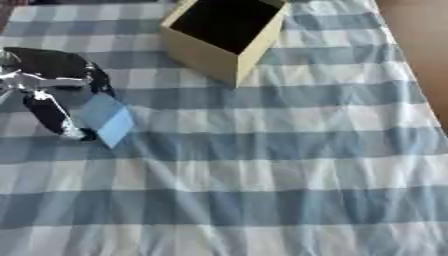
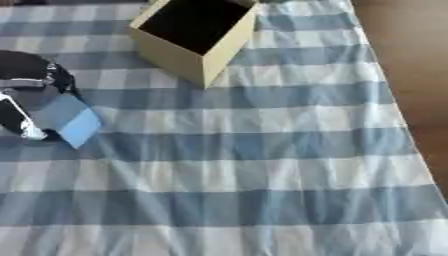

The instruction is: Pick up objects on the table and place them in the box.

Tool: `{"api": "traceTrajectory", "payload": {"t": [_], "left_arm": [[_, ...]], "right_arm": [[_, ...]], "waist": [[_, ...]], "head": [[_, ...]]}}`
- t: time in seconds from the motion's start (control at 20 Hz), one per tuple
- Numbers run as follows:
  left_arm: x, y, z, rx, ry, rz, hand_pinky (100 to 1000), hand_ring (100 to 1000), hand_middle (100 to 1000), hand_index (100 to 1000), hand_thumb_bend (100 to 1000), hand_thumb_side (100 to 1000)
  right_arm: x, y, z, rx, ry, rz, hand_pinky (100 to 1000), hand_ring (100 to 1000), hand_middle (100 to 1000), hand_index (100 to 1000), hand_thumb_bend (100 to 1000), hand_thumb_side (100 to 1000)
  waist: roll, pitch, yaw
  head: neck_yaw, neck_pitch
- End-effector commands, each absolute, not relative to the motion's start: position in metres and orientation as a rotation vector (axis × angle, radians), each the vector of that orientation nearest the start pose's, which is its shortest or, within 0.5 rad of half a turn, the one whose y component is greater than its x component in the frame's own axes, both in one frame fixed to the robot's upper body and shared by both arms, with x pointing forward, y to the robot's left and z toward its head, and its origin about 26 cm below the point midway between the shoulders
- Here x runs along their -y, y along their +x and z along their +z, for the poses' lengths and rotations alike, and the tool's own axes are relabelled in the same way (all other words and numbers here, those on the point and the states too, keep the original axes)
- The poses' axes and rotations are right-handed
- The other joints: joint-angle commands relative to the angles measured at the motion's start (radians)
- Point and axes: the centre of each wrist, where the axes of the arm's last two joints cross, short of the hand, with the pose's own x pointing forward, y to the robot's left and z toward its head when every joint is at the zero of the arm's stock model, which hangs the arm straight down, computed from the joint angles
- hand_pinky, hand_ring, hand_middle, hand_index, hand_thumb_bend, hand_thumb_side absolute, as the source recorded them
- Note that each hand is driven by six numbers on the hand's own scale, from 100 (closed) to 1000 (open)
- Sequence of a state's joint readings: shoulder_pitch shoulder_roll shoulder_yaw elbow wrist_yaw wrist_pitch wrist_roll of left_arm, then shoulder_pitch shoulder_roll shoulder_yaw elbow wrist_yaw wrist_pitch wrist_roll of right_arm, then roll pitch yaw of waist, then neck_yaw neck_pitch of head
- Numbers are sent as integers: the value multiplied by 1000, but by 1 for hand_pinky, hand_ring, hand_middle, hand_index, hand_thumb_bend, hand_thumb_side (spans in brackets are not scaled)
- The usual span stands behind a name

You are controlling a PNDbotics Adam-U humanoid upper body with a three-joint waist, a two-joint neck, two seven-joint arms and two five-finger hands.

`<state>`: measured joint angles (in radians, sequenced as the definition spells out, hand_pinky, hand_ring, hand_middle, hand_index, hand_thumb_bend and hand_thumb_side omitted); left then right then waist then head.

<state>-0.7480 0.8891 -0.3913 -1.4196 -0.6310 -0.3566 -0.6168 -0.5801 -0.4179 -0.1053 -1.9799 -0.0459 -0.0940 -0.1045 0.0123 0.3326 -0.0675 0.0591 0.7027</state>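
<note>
Fingers [image 1: 54, 117] of left hand [image 1: 52, 75] clamped on blue block [image 1: 107, 120] | box [image 1: 210, 57] apart

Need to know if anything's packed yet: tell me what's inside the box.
The box stands open at the far end of the table; its inside shows only dark, with no object visible. The bottom near the front wall is hidden. The blue block is at the left hand, outside it.
</note>
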Motion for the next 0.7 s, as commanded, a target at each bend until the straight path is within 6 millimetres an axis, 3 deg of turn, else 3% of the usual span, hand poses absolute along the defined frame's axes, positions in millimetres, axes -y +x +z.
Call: {"api": "traceTrajectory", "payload": {"t": [0.05,0.2,0.7], "left_arm": [[-332,396,262,1273,877,-2032,426,589,535,610,254,212],[-330,392,270,1309,884,-2026,388,558,507,571,164,139],[-318,365,323,1417,966,-1978,384,552,497,560,159,116]], "right_arm": [[273,307,304,-3529,350,-332,733,750,719,850,100,953],[273,307,304,-3533,357,-325,732,750,718,849,100,954],[273,306,305,-3525,368,-341,734,750,718,848,100,951]], "waist": [[0,-18,0],[1,-19,1],[8,-23,8]], "head": [[2,-1],[1,2],[-4,2]]}}
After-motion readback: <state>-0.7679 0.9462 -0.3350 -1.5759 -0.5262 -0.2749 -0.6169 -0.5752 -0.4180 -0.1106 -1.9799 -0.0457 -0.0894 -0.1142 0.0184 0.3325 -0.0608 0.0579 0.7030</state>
